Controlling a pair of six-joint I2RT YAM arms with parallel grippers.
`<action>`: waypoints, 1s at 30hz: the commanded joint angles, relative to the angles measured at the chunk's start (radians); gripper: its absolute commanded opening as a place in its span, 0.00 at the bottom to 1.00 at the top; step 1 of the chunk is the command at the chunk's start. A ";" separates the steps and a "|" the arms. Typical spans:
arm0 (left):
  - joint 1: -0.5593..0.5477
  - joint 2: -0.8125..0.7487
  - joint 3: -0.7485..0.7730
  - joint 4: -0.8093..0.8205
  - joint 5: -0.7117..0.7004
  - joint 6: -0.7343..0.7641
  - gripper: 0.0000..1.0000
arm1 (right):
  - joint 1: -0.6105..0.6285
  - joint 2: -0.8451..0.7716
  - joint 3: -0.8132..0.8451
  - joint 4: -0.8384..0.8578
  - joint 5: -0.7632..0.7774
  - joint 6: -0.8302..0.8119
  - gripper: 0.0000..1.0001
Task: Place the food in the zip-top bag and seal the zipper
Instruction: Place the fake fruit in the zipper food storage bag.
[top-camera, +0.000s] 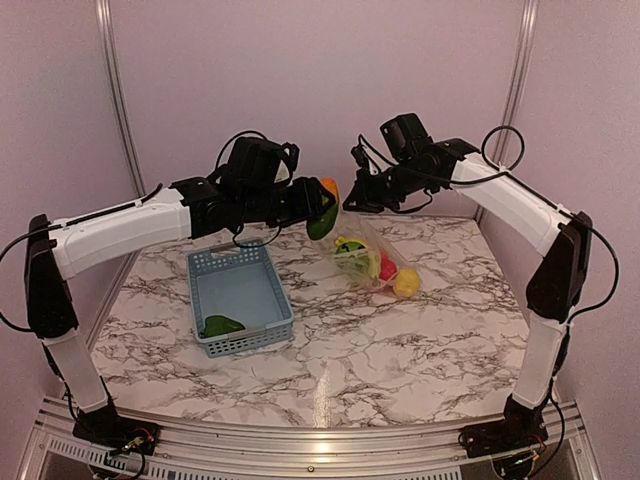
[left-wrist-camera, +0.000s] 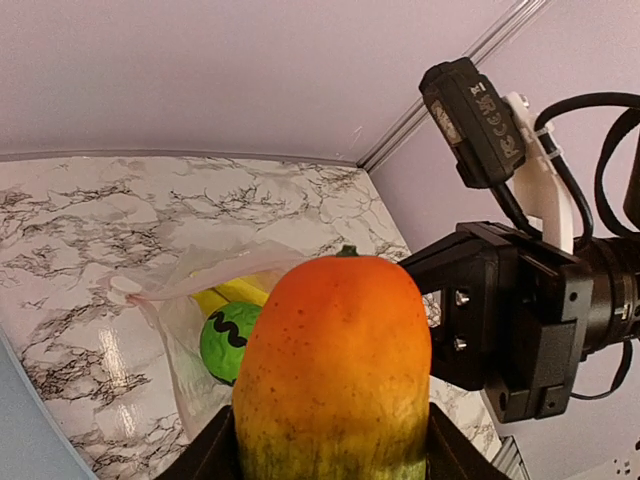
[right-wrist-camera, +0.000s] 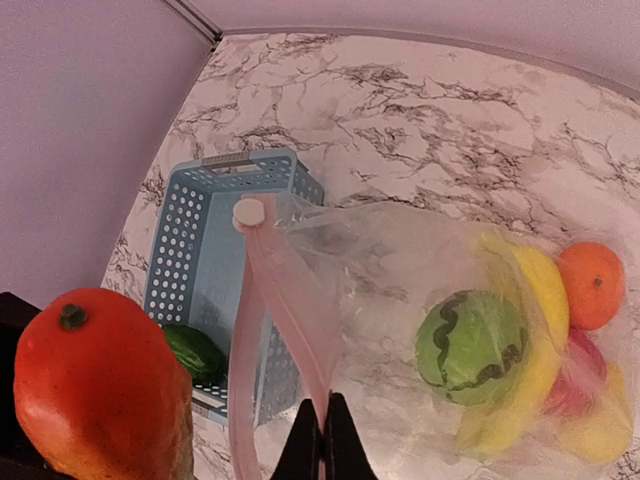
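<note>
My left gripper (left-wrist-camera: 332, 455) holds a mango (left-wrist-camera: 335, 350); my right gripper (right-wrist-camera: 322, 440) pinches the zipper (right-wrist-camera: 290, 295) of the bag (right-wrist-camera: 400, 235). The bag has fruits (right-wrist-camera: 470, 345) inside, the basket (right-wrist-camera: 185, 250) one cucumber (right-wrist-camera: 195, 350).

L arm (top-camera: 120, 228) is rising from its base at the near L corner, white forearm running inward approx level above the table; L end effector (top-camera: 318, 208) is pointing R, jaws partly apart & clamping an orange-green toy fruit (left-wrist-camera: 340, 360); R arm (top-camera: 510, 200) is standing w/ elbow high at the R side, forearm sloping inward; R end effector (top-camera: 352, 200) is facing L, jaws fully together, pinching the zipper (right-wrist-camera: 295, 320); both end effectors are hanging near each other, mid-air.
</note>
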 joint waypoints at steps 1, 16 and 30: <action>-0.003 0.074 0.013 0.033 -0.059 -0.078 0.36 | 0.001 -0.051 0.056 -0.029 0.014 -0.006 0.00; 0.001 0.247 0.205 0.014 0.108 -0.258 0.99 | 0.002 -0.067 0.089 -0.055 0.040 -0.005 0.00; 0.017 -0.068 0.028 0.120 0.050 -0.128 0.99 | -0.012 -0.078 0.064 -0.040 0.057 -0.011 0.00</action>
